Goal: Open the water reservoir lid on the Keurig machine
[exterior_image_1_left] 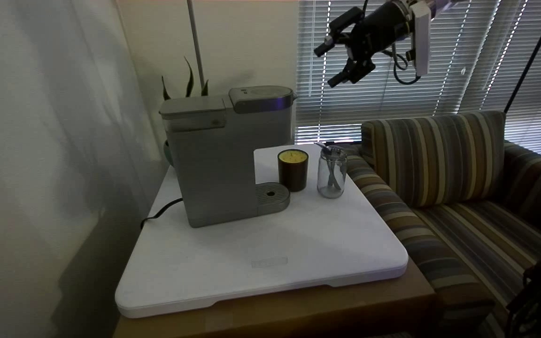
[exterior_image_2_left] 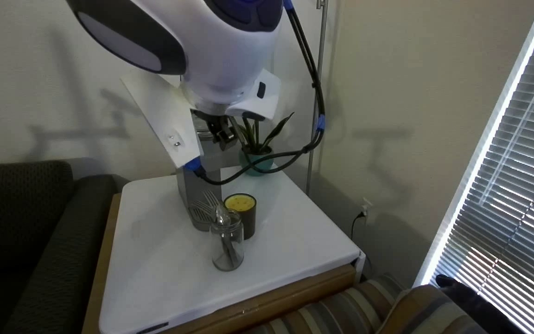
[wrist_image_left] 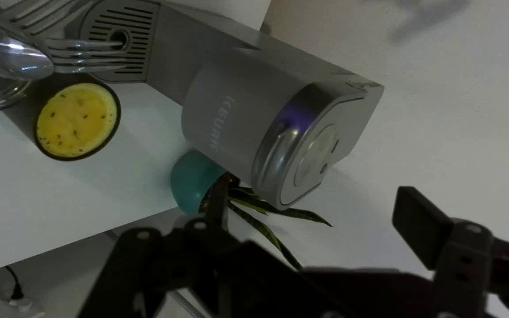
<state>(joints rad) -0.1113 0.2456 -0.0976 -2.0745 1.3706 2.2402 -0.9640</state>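
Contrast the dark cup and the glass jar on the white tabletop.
Body: the dark cup looks brown and opaque; the glass jar is clear.
Contents: the cup holds speckled yellow filling inside its rim; the jar's forks and spoon poke out above its rim.
Shared: both stand upright and uncovered on the white tabletop.

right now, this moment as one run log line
Keurig machine: upright on white tabletop | water reservoir lid: closed | fingers: open, empty, touching neither | task: pending
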